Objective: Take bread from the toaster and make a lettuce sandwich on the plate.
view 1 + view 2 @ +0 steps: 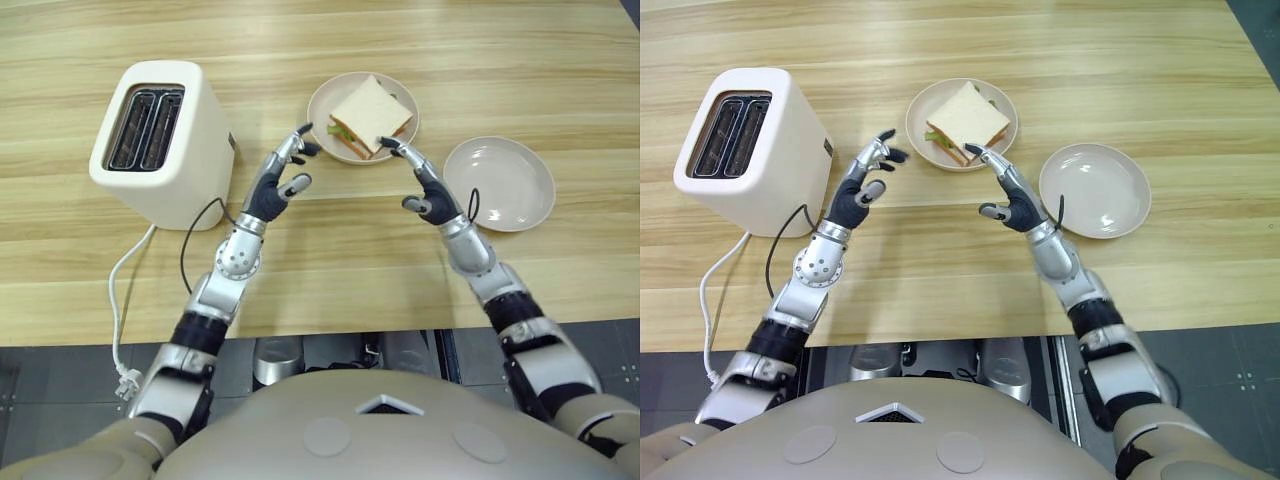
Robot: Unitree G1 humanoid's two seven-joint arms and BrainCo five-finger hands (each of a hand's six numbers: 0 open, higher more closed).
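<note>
A sandwich of two bread slices with green lettuce showing at its edge lies on a beige plate at the table's middle. The cream toaster stands to the left, its two slots dark and with no bread showing. My left hand hovers just left of the plate, fingers spread and holding nothing. My right hand is at the plate's near right rim, also open, one fingertip close to the sandwich's corner.
A second, bare beige plate sits to the right of my right hand. The toaster's white cord trails over the table's near edge at the left.
</note>
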